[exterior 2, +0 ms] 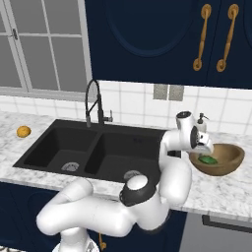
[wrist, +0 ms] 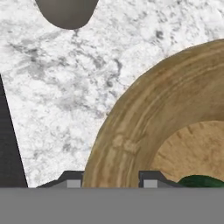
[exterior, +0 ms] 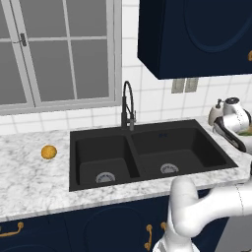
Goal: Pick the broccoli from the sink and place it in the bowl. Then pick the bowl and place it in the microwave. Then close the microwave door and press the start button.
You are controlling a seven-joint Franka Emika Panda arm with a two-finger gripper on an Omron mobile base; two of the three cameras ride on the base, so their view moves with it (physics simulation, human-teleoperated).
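The end effector (wrist: 112, 181) is at the left rim of the bowl (exterior 2: 224, 160), which sits on the marble table (exterior 2: 221, 189) right of the sink (exterior 2: 93, 147) with the broccoli (exterior 2: 208, 160) inside.

Orange fruit (exterior: 48, 152) on marble counter (exterior: 29, 172) — soap dispenser (exterior 2: 201, 127) by wall

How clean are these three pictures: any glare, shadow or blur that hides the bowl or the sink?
Left base view: flat, even light, no glare; the black sink reads clearly. Right base view: sharp; the bowl shows soft inner shading around the broccoli. Hand view: close up, the bowl's rim looks coarse and slightly soft, cropped at the edges.
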